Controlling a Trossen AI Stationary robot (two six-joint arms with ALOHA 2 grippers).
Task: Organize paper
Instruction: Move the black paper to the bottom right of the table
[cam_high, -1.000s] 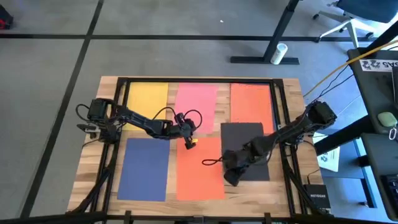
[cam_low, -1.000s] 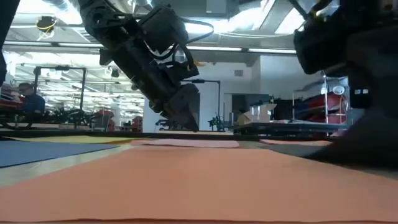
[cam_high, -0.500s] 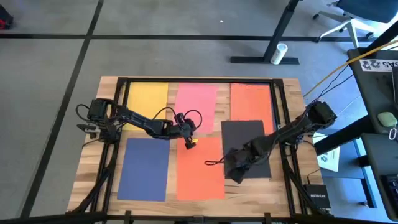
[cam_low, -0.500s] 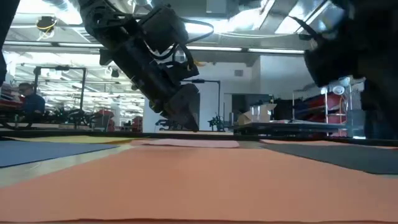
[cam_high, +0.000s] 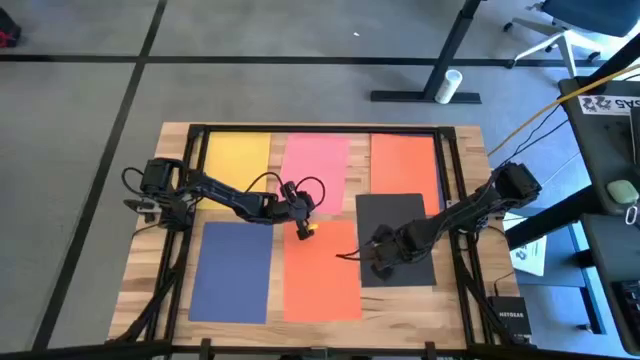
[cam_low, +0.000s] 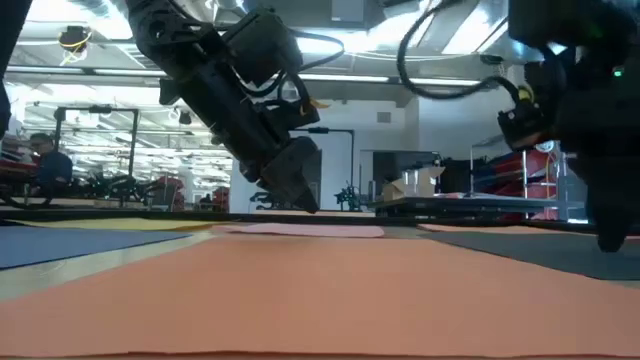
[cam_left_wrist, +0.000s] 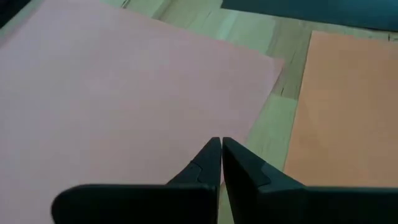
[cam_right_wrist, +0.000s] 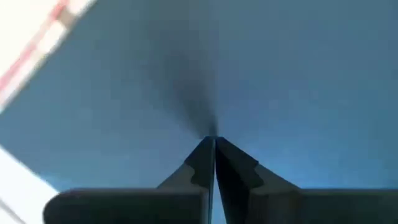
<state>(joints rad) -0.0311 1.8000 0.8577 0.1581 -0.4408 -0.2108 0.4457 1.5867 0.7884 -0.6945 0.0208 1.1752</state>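
The right pincer (cam_high: 381, 262), fingers together, has pulled back from the near edge onto the black sheet (cam_high: 395, 215), likely nudging it. The left pincer (cam_high: 303, 229), also together, waits by the pink sheet (cam_high: 315, 160).

From above, you can't see the right gripper (cam_high: 378, 262) tips: the arm's own body covers them, along with part of the black sheet (cam_high: 400, 215). Your low view cuts the right arm (cam_low: 585, 110) off at the picture's edge. Right wrist view: only a dark blurred surface, one pale corner unreadable. The person (cam_low: 45, 160) far behind is too small to make out.
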